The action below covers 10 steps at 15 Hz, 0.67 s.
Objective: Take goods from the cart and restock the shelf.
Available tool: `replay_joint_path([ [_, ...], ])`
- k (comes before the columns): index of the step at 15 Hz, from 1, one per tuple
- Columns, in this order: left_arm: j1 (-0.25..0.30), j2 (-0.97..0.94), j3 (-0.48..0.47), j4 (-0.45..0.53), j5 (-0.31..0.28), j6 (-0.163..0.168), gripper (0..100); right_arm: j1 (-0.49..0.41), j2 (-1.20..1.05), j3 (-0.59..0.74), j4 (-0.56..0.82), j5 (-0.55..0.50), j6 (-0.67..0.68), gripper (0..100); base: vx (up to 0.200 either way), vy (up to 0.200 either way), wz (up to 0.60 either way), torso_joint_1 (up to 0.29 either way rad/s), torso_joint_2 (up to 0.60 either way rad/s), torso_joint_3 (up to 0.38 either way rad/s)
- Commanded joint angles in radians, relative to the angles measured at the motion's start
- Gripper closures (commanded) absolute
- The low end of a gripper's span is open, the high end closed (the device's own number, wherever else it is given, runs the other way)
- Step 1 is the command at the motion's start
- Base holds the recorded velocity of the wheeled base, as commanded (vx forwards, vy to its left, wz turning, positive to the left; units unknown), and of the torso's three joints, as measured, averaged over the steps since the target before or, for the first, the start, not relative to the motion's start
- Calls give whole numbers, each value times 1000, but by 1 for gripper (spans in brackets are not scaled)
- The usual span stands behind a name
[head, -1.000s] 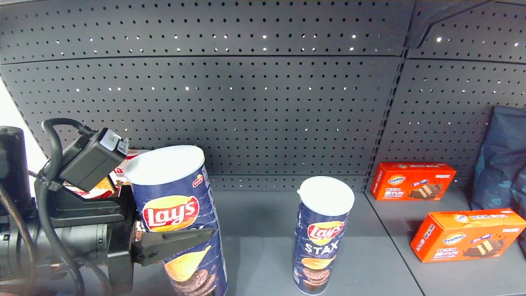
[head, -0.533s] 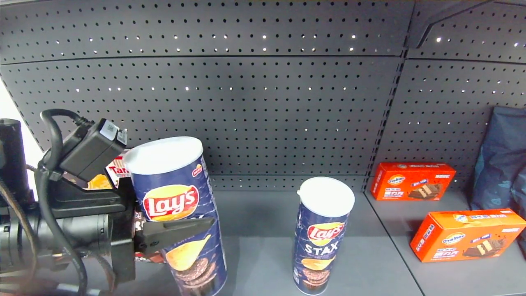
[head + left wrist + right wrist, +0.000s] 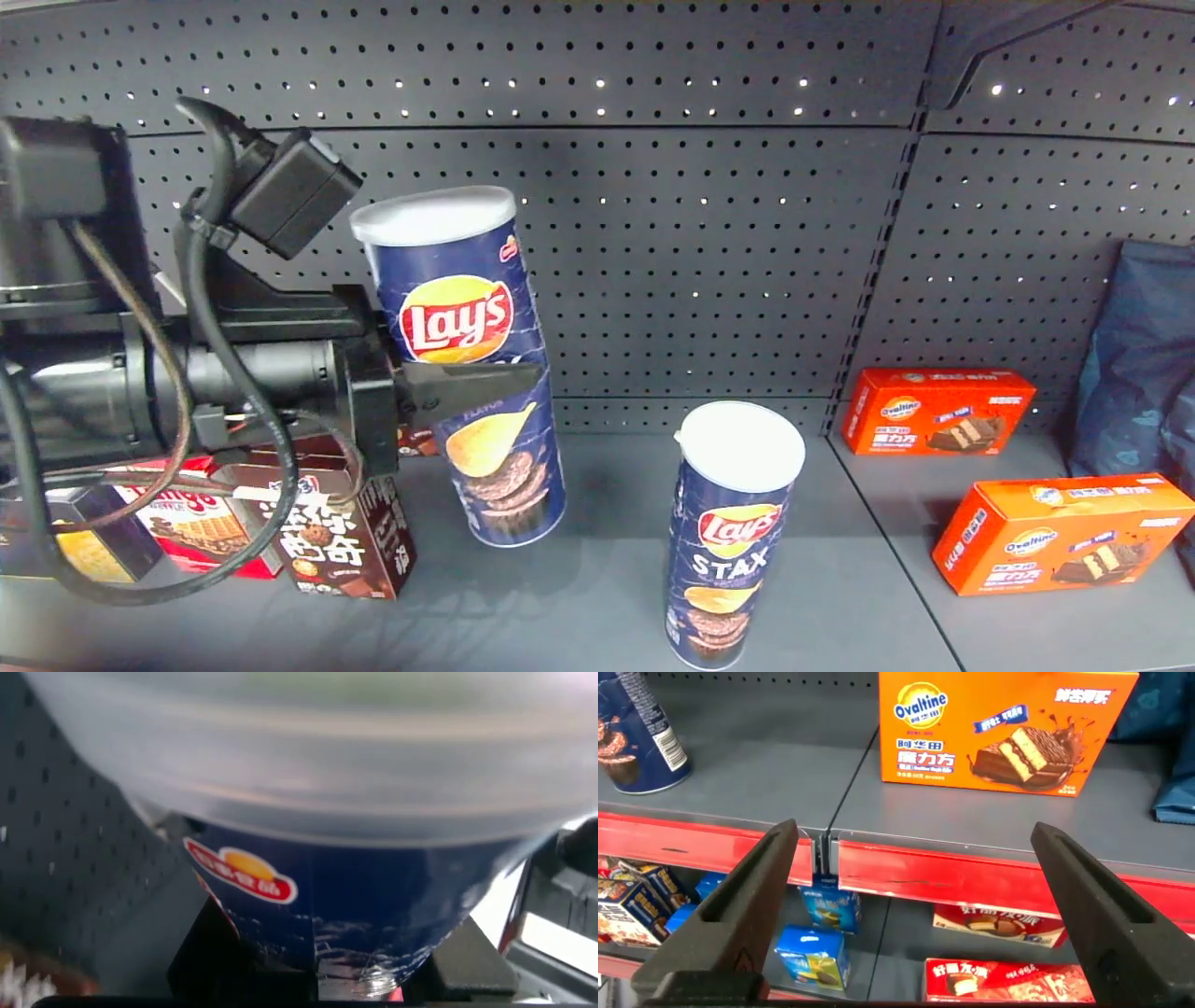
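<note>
Over shelf [image 3: 597, 579], left gripper [image 3: 504, 378] clamps blue chip can [image 3: 457, 280]

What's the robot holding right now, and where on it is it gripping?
The left pincer is shut on the tilted blue chips can, clamped across the middle of its body. The right pincer is open and holds nothing.

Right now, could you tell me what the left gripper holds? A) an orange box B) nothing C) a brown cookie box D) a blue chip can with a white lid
D: the left gripper is shut on the blue chip can, one of its fingers across the front.
</note>
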Motion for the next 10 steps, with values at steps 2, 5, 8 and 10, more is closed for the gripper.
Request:
replay_joint_path([
  [2,-13,178,-127,-6,-2,2,100,-2,6,0,0,0,-1,0,0,0,0,0,0,0],
  [5,-20,329,-226,-88,-12,4,100,-2,6,0,0,0,-1,0,0,0,0,0,0,0],
  [8,-15,483,-338,-98,-17,70,100,0,6,0,0,0,-1,0,0,0,0,0,0,0],
  [10,-15,572,-406,-97,-15,111,100,0,6,0,0,0,1,0,0,0,0,0,0,0],
])
